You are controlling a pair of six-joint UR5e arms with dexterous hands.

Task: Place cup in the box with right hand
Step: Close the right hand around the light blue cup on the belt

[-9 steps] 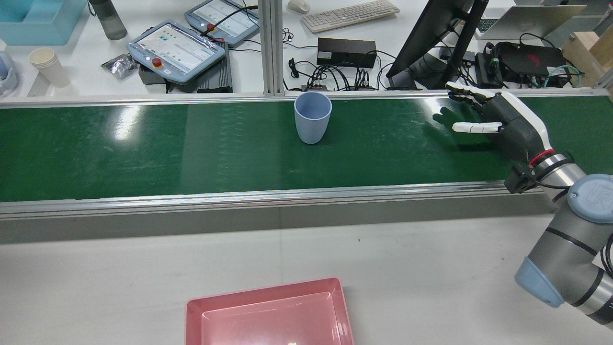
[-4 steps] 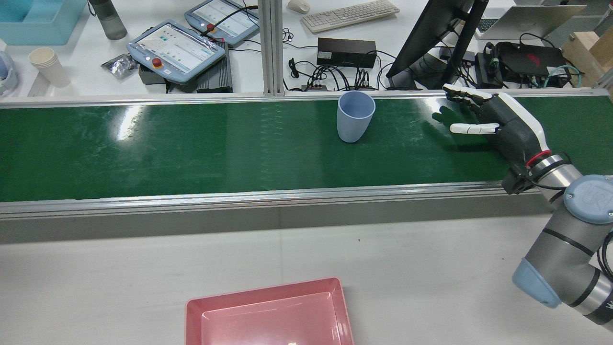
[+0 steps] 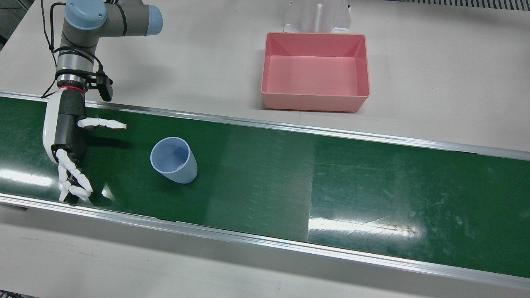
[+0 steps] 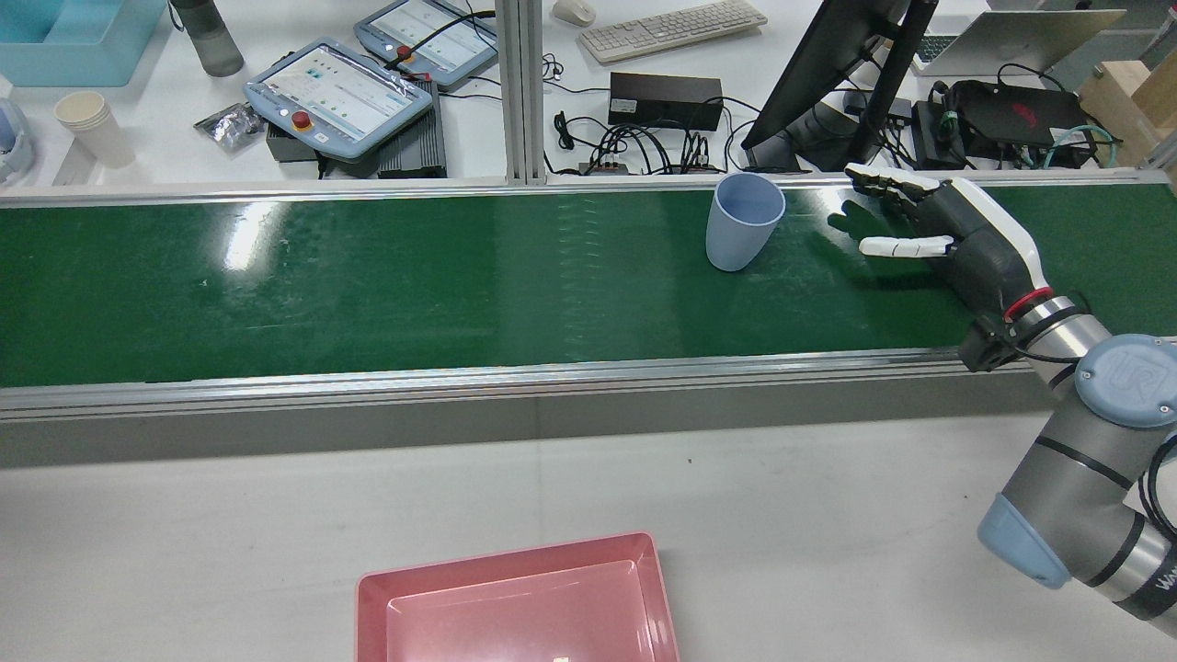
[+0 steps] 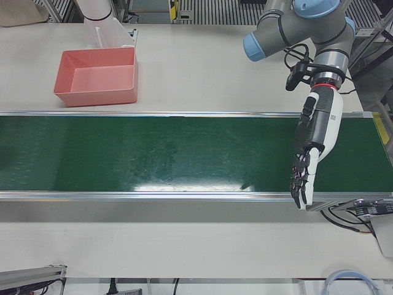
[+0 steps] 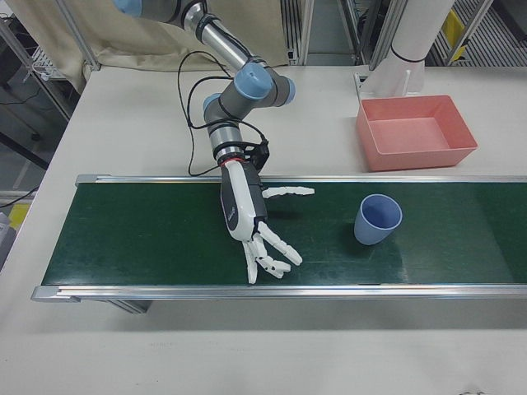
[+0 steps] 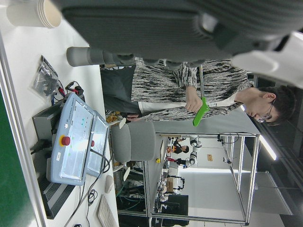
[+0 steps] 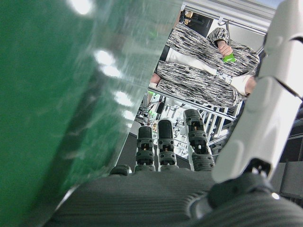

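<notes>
Currently the light-blue cup (image 3: 174, 160) stands upright, mouth up, on the green conveyor belt (image 3: 372, 182). It holds nothing visible inside.

Right hand (image 3: 68, 140): positioned over the belt at roughly 9 o'clock from the cup in the front view, near it but clear of contact. Its fingers (image 3: 74, 182) are spread, with the thumb (image 3: 101, 123) extended toward the cup side. The hand grasps nothing. In the rear view the same hand (image 4: 956, 234) lies at 3 o'clock from the cup (image 4: 743, 222).

Left hand (image 5: 314, 144): extended over the belt at its far end, well apart from the cup, with fingers straight, apart and empty.

Pink box (image 3: 315, 98): located on the white table (image 3: 434, 74) off the belt, at about 2 o'clock from the cup in the front view. Its interior appears empty.
</notes>
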